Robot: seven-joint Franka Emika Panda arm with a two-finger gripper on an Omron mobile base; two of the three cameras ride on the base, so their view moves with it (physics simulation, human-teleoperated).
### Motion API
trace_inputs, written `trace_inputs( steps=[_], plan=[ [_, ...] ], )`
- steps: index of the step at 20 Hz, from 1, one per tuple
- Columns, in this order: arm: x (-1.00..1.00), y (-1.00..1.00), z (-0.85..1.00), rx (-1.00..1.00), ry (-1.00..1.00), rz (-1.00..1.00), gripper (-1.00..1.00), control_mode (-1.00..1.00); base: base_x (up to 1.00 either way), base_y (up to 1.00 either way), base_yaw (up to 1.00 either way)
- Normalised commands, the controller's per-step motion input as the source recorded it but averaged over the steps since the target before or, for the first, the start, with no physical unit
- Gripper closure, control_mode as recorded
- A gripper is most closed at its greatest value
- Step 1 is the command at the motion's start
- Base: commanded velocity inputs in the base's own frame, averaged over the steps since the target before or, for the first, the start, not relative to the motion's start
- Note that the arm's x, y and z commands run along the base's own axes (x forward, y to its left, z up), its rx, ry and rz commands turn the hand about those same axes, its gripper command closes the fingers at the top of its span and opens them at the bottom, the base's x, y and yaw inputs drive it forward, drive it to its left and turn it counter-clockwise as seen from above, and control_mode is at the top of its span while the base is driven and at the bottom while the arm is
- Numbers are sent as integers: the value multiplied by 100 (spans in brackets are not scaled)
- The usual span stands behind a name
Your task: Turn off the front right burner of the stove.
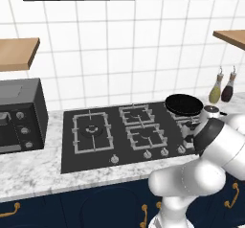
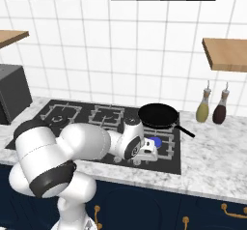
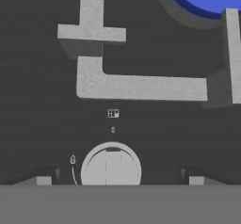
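Looking down from the left, I see the stove (image 1: 95,148) flat on the table (image 1: 28,174), its silver knobs (image 1: 148,154) in a row along the near edge; my own arm covers the front right corner.

From the right, my hand (image 2: 155,149) sits low over that corner, just beside the front right burner (image 2: 164,144), whose blue flame (image 2: 157,141) is lit. The pan (image 2: 157,115) stands behind on the back grate, near enough that I judge lifting room is tight.

Along the hand, the knob (image 3: 111,165) lies straight ahead between my fingertips (image 3: 43,180), which stand wide apart, holding nothing. It is small, stiff metal, probably slick, so I would pinch its round rim squarely. The grate (image 3: 141,86) rises just beyond; the glass on either side of the knob is bare.
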Motion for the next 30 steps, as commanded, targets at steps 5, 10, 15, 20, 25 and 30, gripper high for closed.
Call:
trace_inputs(
  steps=[5,10,15,20,25,30],
  plan=[
    [0,0,0,2,0,0,100,-100,0,0,0],
    [0,0,4,1,0,-14,100,-100,0,0,0],
    [0,0,9,12,0,-39,100,-100,0,0,0],
    [0,0,7,23,0,-45,100,-100,0,0,0],
    [0,0,6,29,0,-49,100,-100,0,0,0],
    [0,0,7,27,1,-52,100,-100,0,0,0]
  ],
)
